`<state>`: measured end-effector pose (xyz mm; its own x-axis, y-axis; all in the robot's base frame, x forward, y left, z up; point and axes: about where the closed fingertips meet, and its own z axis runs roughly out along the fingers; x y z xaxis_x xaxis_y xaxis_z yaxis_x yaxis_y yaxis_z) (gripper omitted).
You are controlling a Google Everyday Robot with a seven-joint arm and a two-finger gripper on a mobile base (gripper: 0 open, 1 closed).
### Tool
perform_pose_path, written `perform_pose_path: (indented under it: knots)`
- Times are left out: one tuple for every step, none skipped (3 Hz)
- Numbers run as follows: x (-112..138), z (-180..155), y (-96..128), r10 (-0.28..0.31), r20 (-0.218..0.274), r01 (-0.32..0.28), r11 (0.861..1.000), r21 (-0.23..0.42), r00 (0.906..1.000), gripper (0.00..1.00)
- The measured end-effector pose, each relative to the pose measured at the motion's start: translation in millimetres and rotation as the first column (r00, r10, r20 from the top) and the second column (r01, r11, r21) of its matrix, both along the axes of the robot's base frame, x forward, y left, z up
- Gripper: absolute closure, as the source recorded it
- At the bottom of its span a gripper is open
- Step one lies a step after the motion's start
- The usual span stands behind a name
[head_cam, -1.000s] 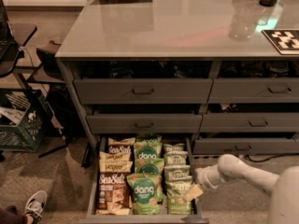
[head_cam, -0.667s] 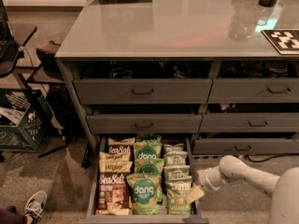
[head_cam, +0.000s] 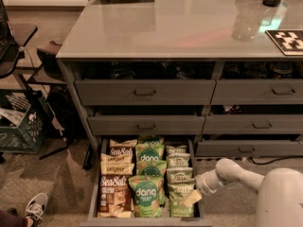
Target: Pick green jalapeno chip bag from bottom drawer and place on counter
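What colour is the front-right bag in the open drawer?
The bag is pale olive green with pale lettering, camera view; the gripper is at it.

The bottom drawer (head_cam: 94, 190) stands open below the closed drawers (head_cam: 144, 92) on the left side, under the table (head_cam: 165, 27). In it lie three columns running front to back: Sea Salt bags (head_cam: 113, 193) on the left, dang bags (head_cam: 146, 193) in the middle, green jalapeno chip bags (head_cam: 180, 175) on the right. The gripper (head_cam: 192, 198) is at the drawer's front right corner, over the frontmost bag of the right column, and its arm (head_cam: 236, 174) reaches in from the right. A crate (head_cam: 21, 126) stands on the floor to the left.
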<state>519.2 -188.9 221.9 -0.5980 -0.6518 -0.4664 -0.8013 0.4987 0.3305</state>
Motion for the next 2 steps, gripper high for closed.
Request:
perform_pose_path:
  knots:
    - [0.3, -28.6, 9.0, 0.007, -0.035, -0.007, 1.000, 0.009, 0.9993, 0.00]
    - [0.2, -23.7, 9.0, 0.007, -0.036, -0.007, 1.000, 0.008, 0.9993, 0.00]
